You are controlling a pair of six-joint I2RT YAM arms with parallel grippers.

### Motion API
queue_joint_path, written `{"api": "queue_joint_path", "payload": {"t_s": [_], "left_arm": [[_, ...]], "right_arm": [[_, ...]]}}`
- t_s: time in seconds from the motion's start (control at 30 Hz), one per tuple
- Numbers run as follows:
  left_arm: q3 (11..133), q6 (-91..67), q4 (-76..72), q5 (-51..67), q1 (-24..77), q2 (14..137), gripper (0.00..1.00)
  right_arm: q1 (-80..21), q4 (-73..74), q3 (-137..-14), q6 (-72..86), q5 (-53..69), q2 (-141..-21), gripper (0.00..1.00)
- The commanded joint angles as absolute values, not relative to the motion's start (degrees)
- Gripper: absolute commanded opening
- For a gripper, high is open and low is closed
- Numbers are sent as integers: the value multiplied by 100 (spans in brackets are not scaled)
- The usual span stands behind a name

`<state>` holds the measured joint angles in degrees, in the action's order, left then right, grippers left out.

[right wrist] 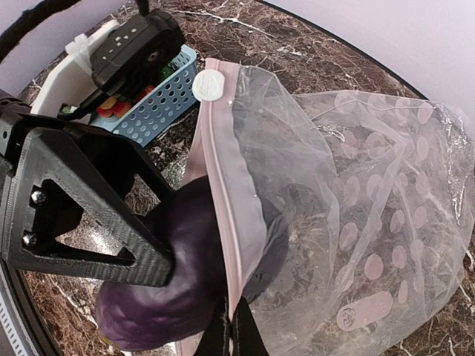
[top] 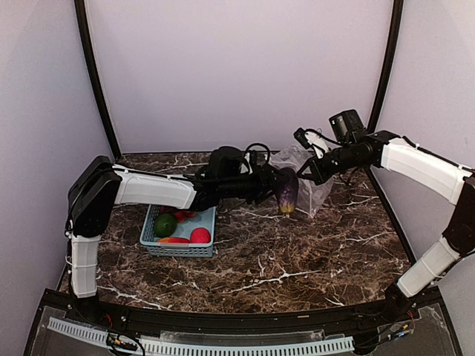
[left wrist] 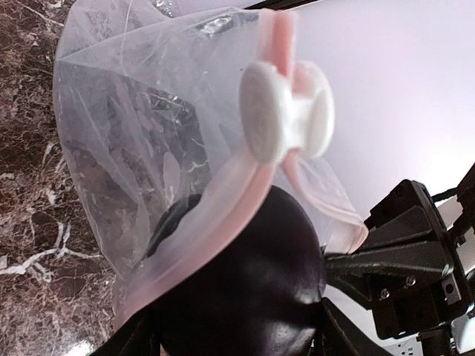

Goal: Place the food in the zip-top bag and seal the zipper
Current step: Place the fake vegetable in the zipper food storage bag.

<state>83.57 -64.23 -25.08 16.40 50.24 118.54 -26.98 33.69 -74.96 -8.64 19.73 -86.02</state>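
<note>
My left gripper (top: pixel 278 187) grips the dark purple eggplant (top: pixel 287 190), holding it at the mouth of the clear zip-top bag (top: pixel 308 182). In the left wrist view the eggplant (left wrist: pixel 252 289) pokes past the pink zipper strip (left wrist: pixel 223 200) with its white slider (left wrist: pixel 286 111). My right gripper (right wrist: pixel 236 337) is shut on the zipper edge (right wrist: pixel 230 215) and holds the bag (right wrist: pixel 356 222) up and open; the eggplant (right wrist: pixel 171 282) lies half inside. The light blue basket (top: pixel 180 231) holds a green avocado (top: pixel 165 224), a red fruit (top: pixel 200 236) and an orange-red pepper (top: pixel 173 240).
The marble table (top: pixel 297 259) stretches in front of the bag and basket. Black frame posts (top: pixel 95 74) stand at the back corners. The basket also shows in the right wrist view (right wrist: pixel 159 104), behind the left gripper's body (right wrist: pixel 74 208).
</note>
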Motion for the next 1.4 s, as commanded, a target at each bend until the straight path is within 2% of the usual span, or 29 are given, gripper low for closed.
{"api": "queue_joint_path", "payload": {"t_s": [0.0, 0.2, 0.47, 0.6, 0.77, 0.97, 1.13, 1.2, 1.37], "left_arm": [[8838, -6683, -2592, 1604, 4980, 12047, 22], [9331, -6836, -2489, 1389, 4978, 12337, 22], [9106, -7659, -2953, 617, 5002, 12441, 27], [9620, -7328, -2844, 1012, 5040, 12560, 47], [9798, -6789, -1901, 1223, 5077, 12175, 72], [9551, -5771, -1171, 995, 5225, 11343, 88], [9222, -5638, -1176, 1171, 5258, 11068, 90], [9055, -5494, -1012, 1076, 5304, 10937, 82], [8649, -5442, -280, -92, 5597, 10722, 76]], "right_arm": [[-2749, 3160, -7437, -787, 2202, -8513, 0], [-2750, 3313, -7547, -735, 2793, -8595, 0], [-2735, 3422, -7752, -633, 3082, -8503, 0], [-2642, 3390, -7780, -600, 3002, -8456, 0], [-2336, 3361, -7796, -437, 2790, -8417, 0], [-2026, 3272, -7709, -302, 2896, -8516, 0], [-2000, 3153, -7700, -264, 2995, -8549, 0], [-1985, 3150, -7741, -255, 2995, -8544, 0], [-1988, 3036, -7653, -229, 3176, -8510, 0]]}}
